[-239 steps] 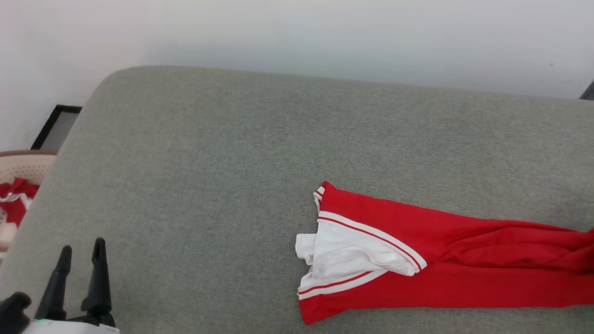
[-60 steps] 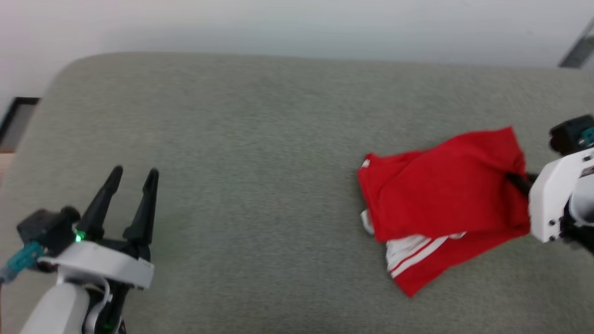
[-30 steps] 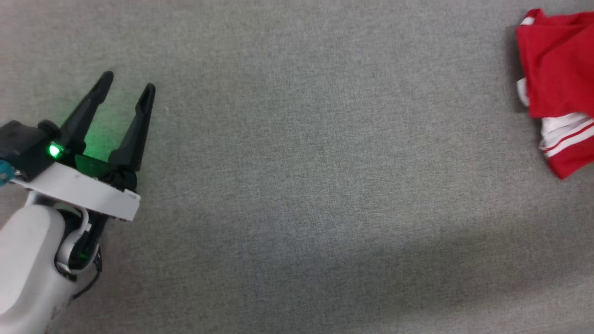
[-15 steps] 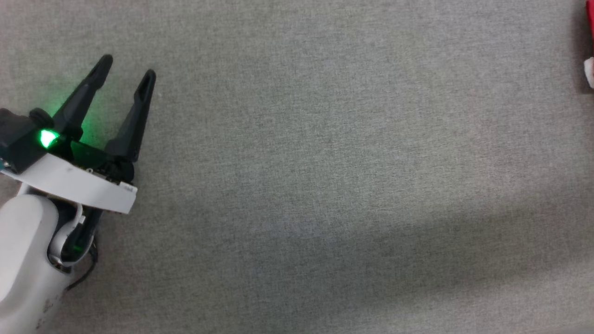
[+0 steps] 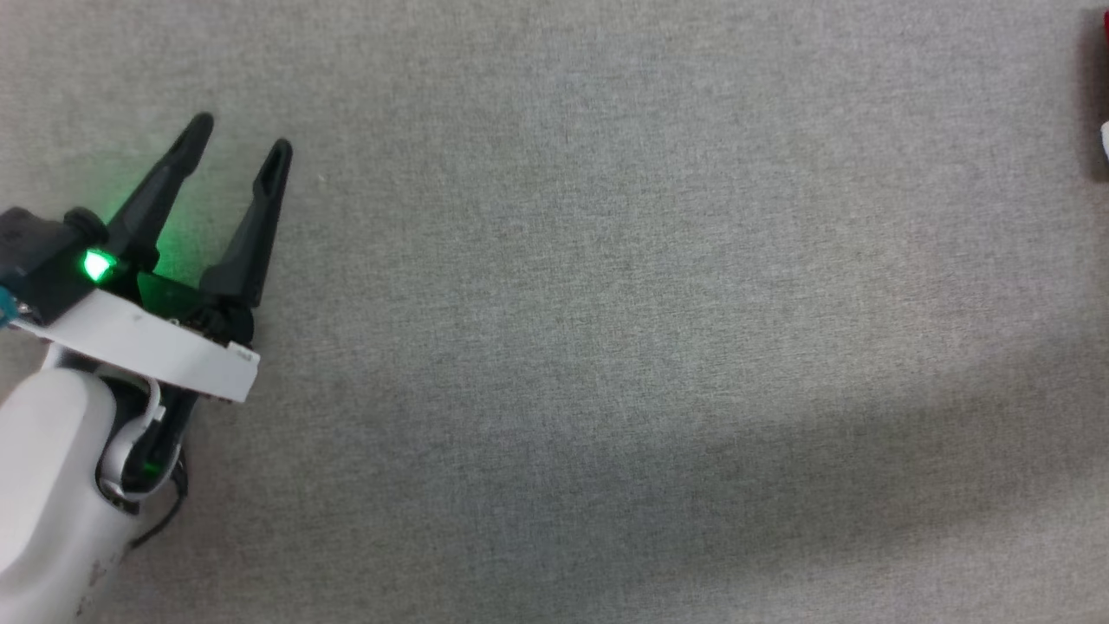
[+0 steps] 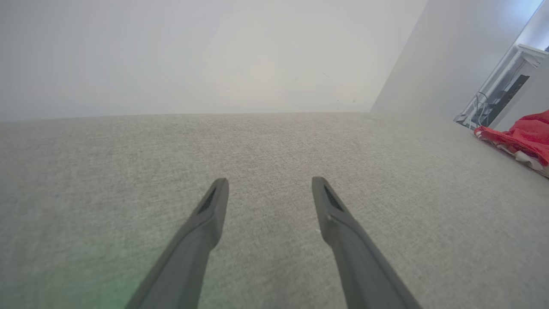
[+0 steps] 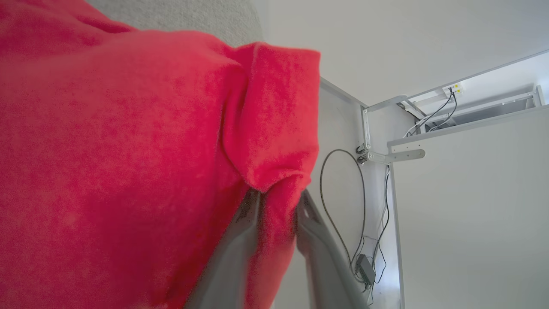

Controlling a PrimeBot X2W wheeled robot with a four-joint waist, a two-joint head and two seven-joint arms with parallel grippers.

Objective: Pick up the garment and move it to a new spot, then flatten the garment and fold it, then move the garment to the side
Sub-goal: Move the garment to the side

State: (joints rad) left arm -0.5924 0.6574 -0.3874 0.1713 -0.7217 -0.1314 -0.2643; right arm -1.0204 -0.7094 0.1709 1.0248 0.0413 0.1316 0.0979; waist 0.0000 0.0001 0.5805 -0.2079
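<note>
L claw (image 5: 240, 134) spread empty, wrist cam: R claw (image 7: 279, 198) pinching garment (image 7: 107, 150) fold, head cam: red sliver

Grey fabric surface (image 5: 606, 347); white wall (image 6: 193, 51) behind; black cable (image 7: 339, 150) looping beside white panel (image 7: 472, 214), metal bracket (image 7: 394, 155)

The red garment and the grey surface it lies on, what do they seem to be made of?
The garment looks like a soft knit jersey with a matte finish: it drapes in loose folds and shows a fine fuzzy texture up close. The grey surface looks like woven upholstery fabric, matte and heathered, with a fine speckled weave. What lies beneath it cannot be told.
</note>
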